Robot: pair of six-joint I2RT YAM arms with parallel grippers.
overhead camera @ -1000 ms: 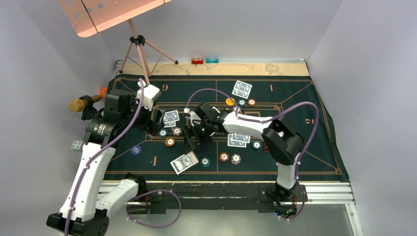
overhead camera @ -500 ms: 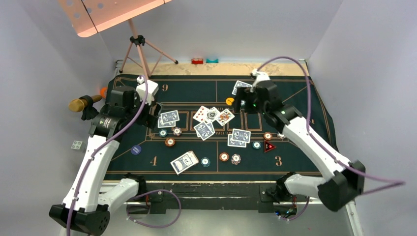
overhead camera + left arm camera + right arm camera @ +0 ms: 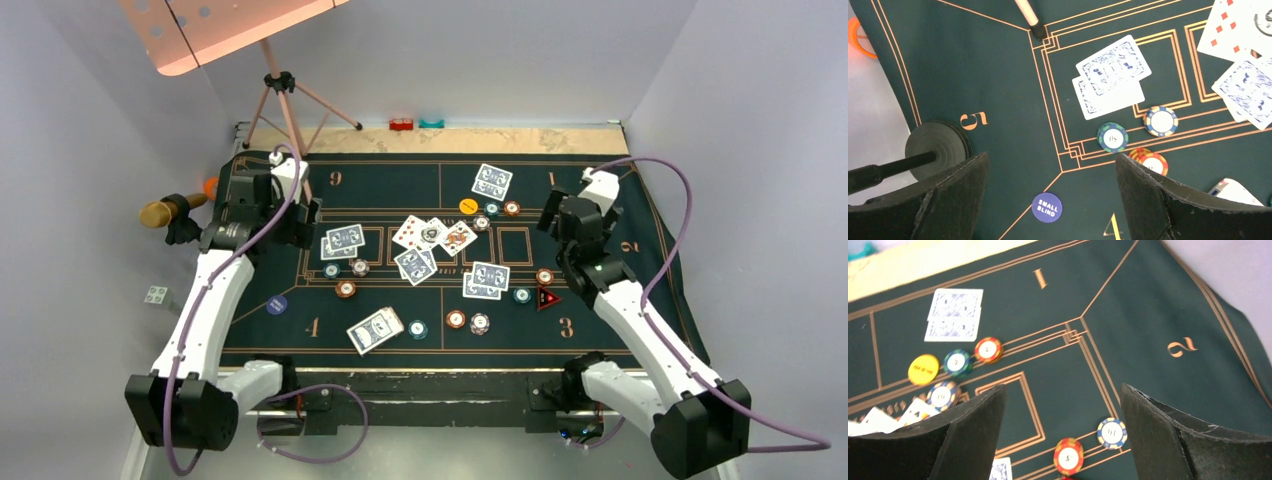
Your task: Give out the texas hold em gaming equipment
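Blue-backed playing cards [image 3: 491, 181] lie in pairs on the green mat [image 3: 600, 330], with more cards [image 3: 430, 245] spread at its centre. Striped poker chips [image 3: 345, 289] sit beside them. A yellow disc [image 3: 467, 206], a blue disc [image 3: 277, 305] and a red triangle marker [image 3: 547, 297] lie flat. My left gripper [image 3: 303, 228] hangs open above the mat's left side, behind the blue "small blind" disc [image 3: 1047, 207], with a card pair [image 3: 1112, 75] ahead. My right gripper [image 3: 556, 222] hangs open and empty at the right, behind two chips [image 3: 1068, 456].
A music stand's tripod [image 3: 285, 95] stands at the back left, one foot [image 3: 1030, 20] on the mat. A microphone-like stand [image 3: 170, 210] with a round base [image 3: 938, 145] sits off the left edge. Small red [image 3: 401, 124] and teal [image 3: 432, 123] blocks lie behind the mat.
My right arm swung from the mat's centre to the far side, then to the right, uncovering the centre cards and red triangle. My left arm drew back to the left.
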